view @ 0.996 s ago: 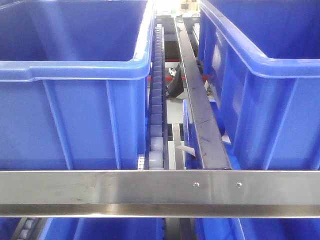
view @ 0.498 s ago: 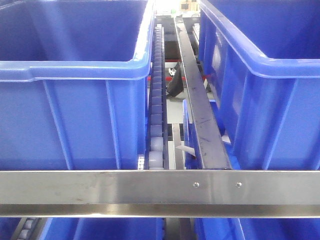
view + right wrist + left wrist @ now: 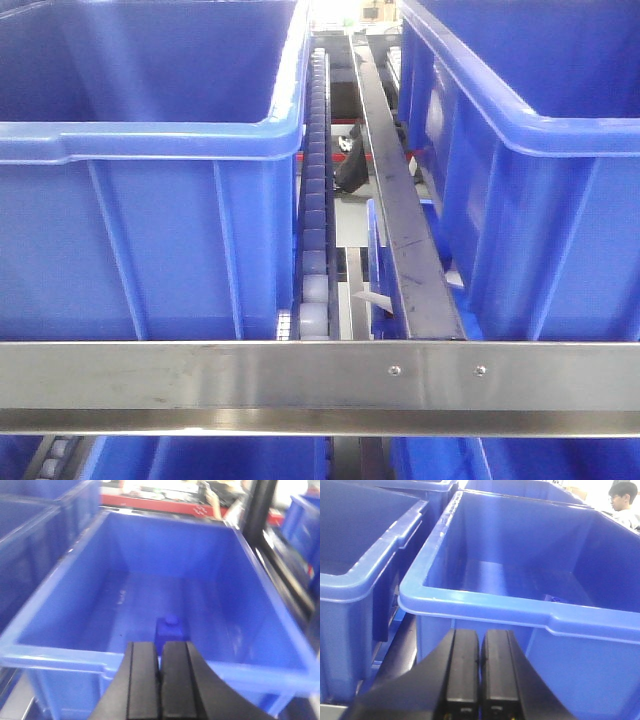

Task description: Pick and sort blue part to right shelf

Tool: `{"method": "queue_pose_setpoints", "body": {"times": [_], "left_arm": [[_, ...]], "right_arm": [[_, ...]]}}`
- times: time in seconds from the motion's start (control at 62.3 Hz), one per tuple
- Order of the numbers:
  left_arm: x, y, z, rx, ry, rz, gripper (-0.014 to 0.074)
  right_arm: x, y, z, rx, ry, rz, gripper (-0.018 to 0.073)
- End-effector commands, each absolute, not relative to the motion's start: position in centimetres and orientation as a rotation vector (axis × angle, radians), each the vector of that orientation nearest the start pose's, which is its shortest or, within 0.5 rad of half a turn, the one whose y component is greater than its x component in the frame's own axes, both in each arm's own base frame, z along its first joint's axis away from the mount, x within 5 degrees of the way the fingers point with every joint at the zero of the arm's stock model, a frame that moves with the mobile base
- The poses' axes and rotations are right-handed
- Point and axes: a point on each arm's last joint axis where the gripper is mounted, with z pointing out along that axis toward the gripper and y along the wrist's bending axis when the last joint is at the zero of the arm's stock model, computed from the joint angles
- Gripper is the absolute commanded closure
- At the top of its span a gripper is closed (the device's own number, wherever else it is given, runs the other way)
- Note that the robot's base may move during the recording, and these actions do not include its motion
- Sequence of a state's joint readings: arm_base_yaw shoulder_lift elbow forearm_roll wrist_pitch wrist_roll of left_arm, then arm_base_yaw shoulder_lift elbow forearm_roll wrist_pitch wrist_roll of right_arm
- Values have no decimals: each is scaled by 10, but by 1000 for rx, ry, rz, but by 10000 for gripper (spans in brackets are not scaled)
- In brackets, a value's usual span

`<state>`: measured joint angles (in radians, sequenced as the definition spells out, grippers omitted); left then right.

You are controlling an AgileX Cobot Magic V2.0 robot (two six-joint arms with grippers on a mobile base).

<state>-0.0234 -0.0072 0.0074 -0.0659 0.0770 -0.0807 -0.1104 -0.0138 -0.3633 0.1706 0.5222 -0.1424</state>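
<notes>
**Both claws shut and empty, blue part waiting in its bin**

The right claw (image 3: 159,677) has its two black fingers pressed together with nothing between them. It hovers just outside the near rim of a blue bin (image 3: 60,652), lined up with the blue part (image 3: 171,629), a small block with a knob on top lying on the bin floor just beyond the fingertips. That alignment reads as a set-up for reaching in, though the fingers would need to part first.

The left claw (image 3: 480,672) is likewise closed on nothing, parked before the rim of another bin (image 3: 470,599), probably just out of the way.

The front view shows a steel rail with two screws; behind that rail run a roller strip (image 3: 315,200) and a dark rail (image 3: 400,220)
</notes>
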Motion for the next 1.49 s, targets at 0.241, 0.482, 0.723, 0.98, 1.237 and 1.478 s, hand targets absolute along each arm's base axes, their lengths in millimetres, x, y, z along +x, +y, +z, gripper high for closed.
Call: {"method": "queue_pose_setpoints", "body": {"times": [0.241,0.482,0.723,0.98,1.237,1.478], "left_arm": [[55,-1,205,-99,1472,-141,473],[55,-1,205,-99,1472,-141,473],[55,-1,205,-99,1472,-141,472],[55,-1,205,-99,1472,-141,473],[55,-1,205,-99,1472,-141,473],[55,-1,205,-99,1472,-141,473]], "right_arm": [[44,0,245,43,1493,20,503],[53,-2,218,54,1398,21,503],[53,-1,219,49,1379,24,503],[53,-1,218,48,1386,25,503],[53,-1,218,48,1386,25,503],[53,-1,218,48,1386,25,503]]}}
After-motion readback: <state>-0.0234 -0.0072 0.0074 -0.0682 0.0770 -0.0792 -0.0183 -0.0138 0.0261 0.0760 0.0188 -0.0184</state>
